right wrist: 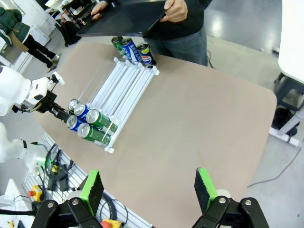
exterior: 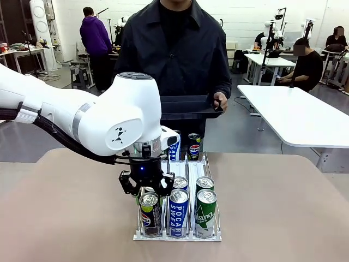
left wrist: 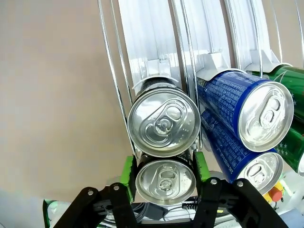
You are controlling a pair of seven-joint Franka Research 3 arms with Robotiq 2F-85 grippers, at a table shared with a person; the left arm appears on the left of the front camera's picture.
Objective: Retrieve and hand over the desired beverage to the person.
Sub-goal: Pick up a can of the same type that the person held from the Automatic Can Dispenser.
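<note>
L gripper: green pads snug on both sides of black Pepsi can; round alu top w/ pull tab.
Just beyond: 2nd can, same lane of wire rack; bare white chute past it.
Beside: blue Pocari Sweat cans.
R gripper: wide open, over bare tan table.
Far: person holding flat black tray.

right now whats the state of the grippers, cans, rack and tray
left gripper: shut on front pepsi can
front pepsi can: upright in rack, unopened
right gripper: open, empty
other cans: upright, unopened
rack: middle of lanes bare
tray: held by person, nothing on it
</note>
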